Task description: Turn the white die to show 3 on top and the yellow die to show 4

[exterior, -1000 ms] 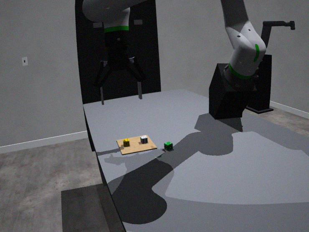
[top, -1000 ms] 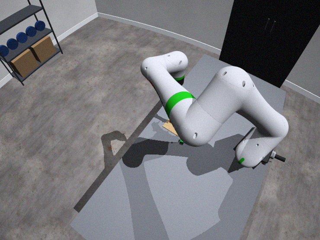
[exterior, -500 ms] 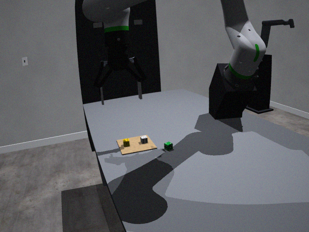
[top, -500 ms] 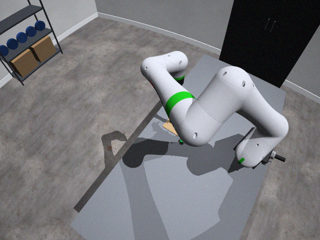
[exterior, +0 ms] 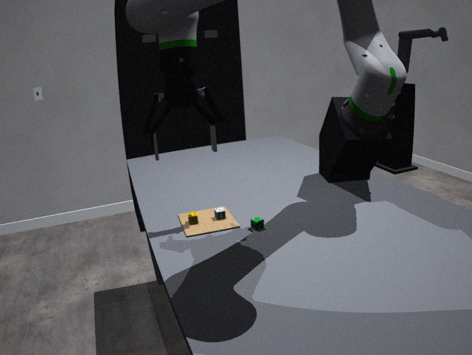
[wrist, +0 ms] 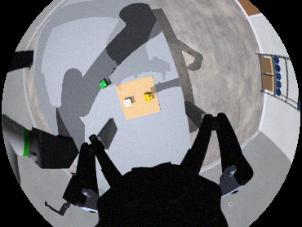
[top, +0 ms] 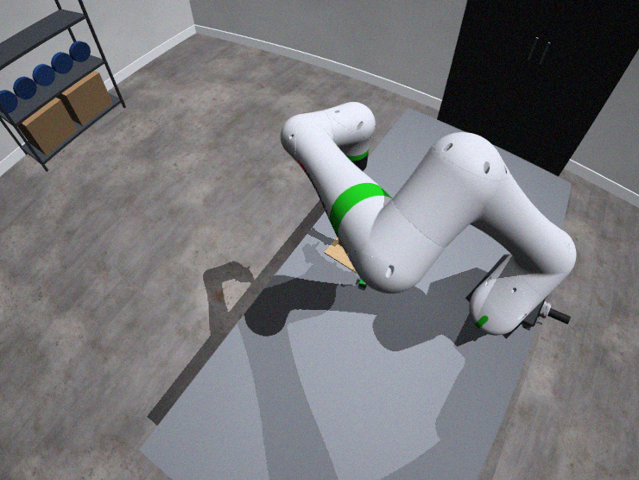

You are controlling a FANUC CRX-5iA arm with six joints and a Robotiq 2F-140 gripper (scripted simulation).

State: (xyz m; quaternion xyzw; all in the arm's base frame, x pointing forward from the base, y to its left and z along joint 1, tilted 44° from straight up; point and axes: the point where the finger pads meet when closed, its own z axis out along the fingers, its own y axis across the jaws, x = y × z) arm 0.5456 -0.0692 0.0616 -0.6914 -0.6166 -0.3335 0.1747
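While the Robotiq 2F-140 gripper (exterior: 185, 141) (wrist: 148, 116) is hovering with fingers spread, holding 0 dice, the yellow die (exterior: 192, 218) (wrist: 148, 96) is risking a nudge if a descending finger clips it.

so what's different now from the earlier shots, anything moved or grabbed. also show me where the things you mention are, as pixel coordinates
Nothing visibly changed. The white arm (top: 439, 206) hangs in the same pose with its black jaws wide open, and nothing was taken hold of or let go. The white die (exterior: 220, 213) (wrist: 128, 101) and yellow die (exterior: 192, 218) (wrist: 148, 97) stayed on the tan square mat (exterior: 208, 227) (wrist: 135, 112), the green die (exterior: 257, 223) (wrist: 104, 83) beside it.
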